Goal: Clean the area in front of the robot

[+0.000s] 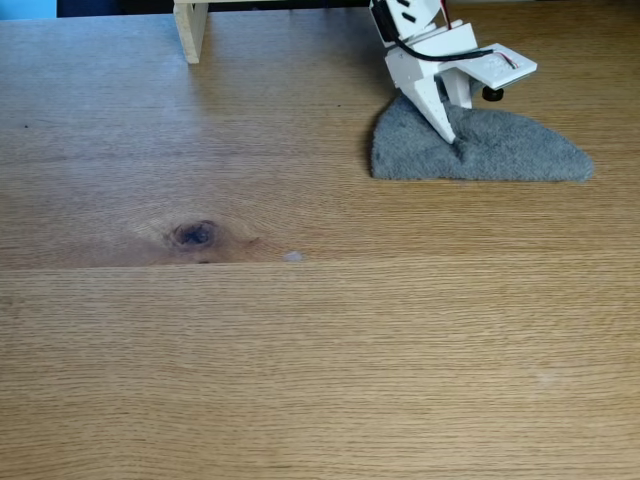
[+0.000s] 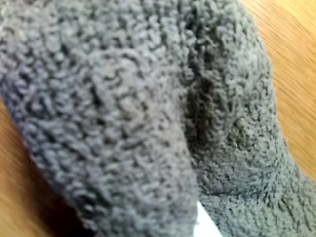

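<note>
The light-brown oak tabletop [image 1: 330, 370], with one dark knot [image 1: 195, 234], bears a grey terry cloth [image 1: 510, 150] and a pale wooden post [image 1: 190, 30].

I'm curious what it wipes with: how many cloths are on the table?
1. A grey cloth lies at the upper right of the table in the fixed view, under the gripper, whose tip presses into it. More could lie outside the frame.

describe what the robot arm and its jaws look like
The arm is small, white plastic with boxy segments. A black cable loops across its side, and thin red wire shows on the flat white plate near a black knob. The gripper has flat, white, wedge-shaped jaws tapering to a point.
</note>
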You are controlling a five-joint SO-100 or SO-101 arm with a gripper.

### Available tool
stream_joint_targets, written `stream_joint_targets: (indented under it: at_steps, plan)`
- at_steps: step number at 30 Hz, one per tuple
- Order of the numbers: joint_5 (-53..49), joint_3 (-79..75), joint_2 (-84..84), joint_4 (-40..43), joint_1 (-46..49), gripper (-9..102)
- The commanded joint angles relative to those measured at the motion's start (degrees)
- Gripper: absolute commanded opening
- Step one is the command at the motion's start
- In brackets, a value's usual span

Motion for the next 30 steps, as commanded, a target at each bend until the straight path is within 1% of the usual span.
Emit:
stream_joint_targets:
  at_steps: [1, 5, 8, 12, 19, 21, 23, 26, 30]
  plan:
    - [2.02, -10.11, 1.05, 4.57, -0.18, 0]
    - [5.98, -22.15, -0.62, 20.21, -0.97, 0]
    - [6.59, -31.11, -4.75, 28.21, -1.14, 0]
    - [6.86, -41.04, -11.95, 33.49, 4.57, 0]
    - [2.72, -50.01, -19.34, 37.97, 21.53, 0]
    - [3.16, -50.27, -19.51, 41.40, 25.66, 0]
    - [5.71, -50.27, -19.16, 47.46, 28.74, 0]
    - [9.58, -50.19, -17.84, 58.18, 29.62, 0]
    - [12.83, -50.10, -13.80, 70.14, 23.29, 0]
